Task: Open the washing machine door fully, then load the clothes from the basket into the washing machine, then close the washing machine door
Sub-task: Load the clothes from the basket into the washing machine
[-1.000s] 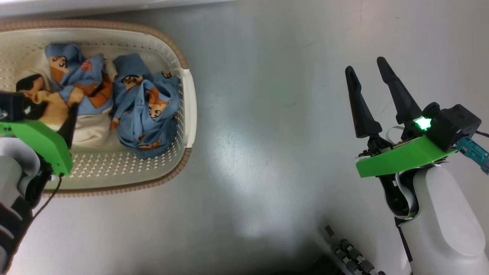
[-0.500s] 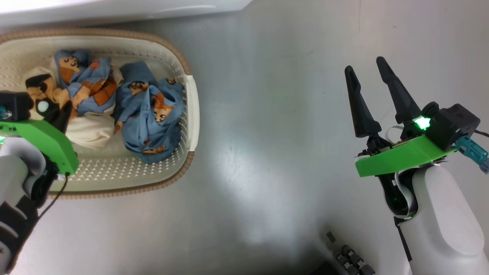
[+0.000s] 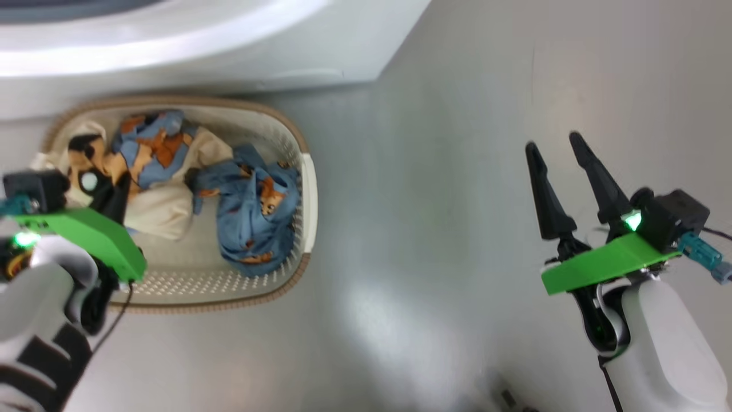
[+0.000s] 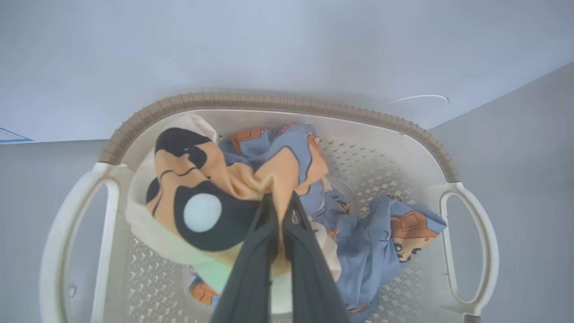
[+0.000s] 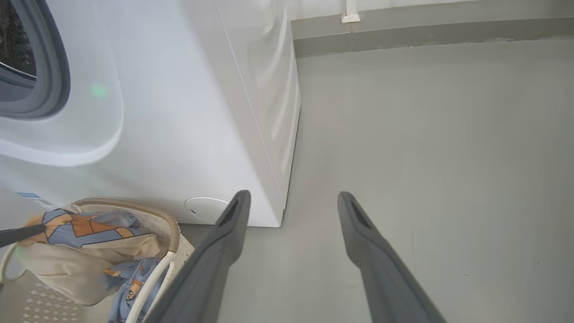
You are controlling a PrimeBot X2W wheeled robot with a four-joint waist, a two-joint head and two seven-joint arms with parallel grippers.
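Observation:
The cream basket (image 3: 307,189) with a brown rim stands on the floor against the white washing machine (image 3: 200,51). My left gripper (image 3: 111,197) is inside it, shut on a cream and orange garment (image 4: 210,179) that bunches up around the fingertips (image 4: 269,211). More of the light-blue clothes (image 3: 251,229) lie in the right half of the basket (image 4: 278,101). My right gripper (image 3: 550,143) is open over bare floor to the right, holding nothing. The right wrist view shows the machine's grey gasket (image 5: 56,72) around an open port. The washing machine door is out of view.
The grey floor (image 3: 429,229) stretches to the right of the basket and machine. A skirting board (image 5: 403,42) runs along the far wall. There is a round cap (image 5: 204,208) low on the machine's front, and a blue label (image 4: 11,134) near the basket.
My left gripper shut on the cream and orange garment and drew it up. The head camera tilted, bringing the washing machine into view. The right arm rose a little.

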